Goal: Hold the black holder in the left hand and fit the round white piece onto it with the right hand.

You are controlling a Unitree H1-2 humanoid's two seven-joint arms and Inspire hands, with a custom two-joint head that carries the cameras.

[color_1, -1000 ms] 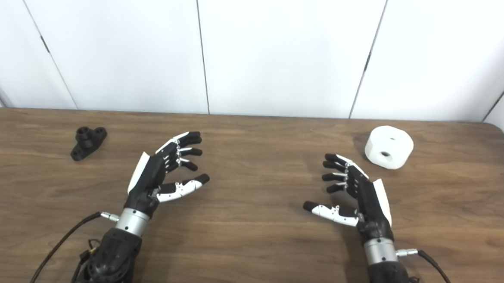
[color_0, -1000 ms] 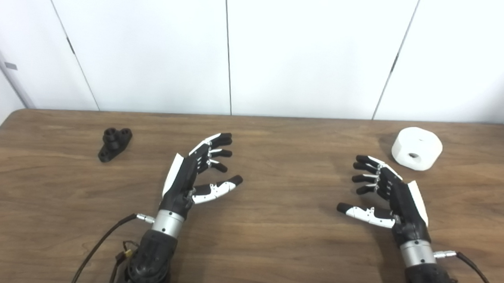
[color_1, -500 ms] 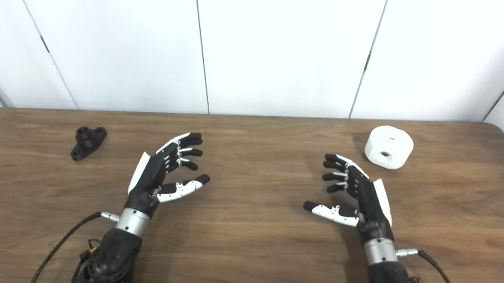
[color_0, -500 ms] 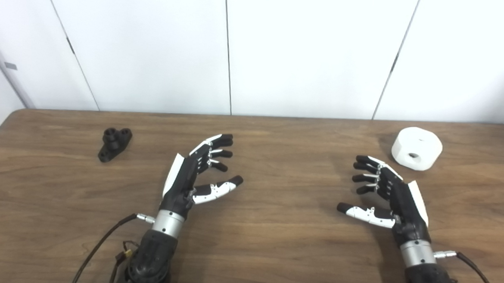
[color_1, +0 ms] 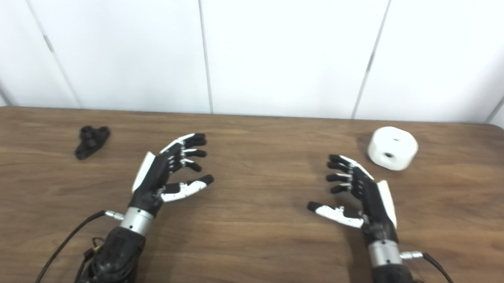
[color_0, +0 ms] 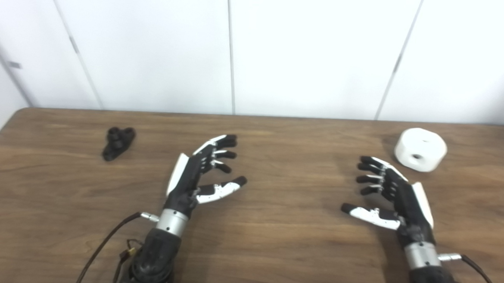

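Left hand point(color_0: 194, 179) and right hand point(color_0: 393, 196) spread, empty; black holder point(color_0: 118, 143) far left.

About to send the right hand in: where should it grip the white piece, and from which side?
Grip the white piece across its curved side wall, coming down from above. It sits flat on the table, apart from everything, and its rounded sides give fingers and thumb opposing faces. Probably keep the hole in its near wall uncovered. The right hand is open, just short of it.

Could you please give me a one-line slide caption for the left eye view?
Open left hand and right hand above the table; black holder and round white piece untouched.
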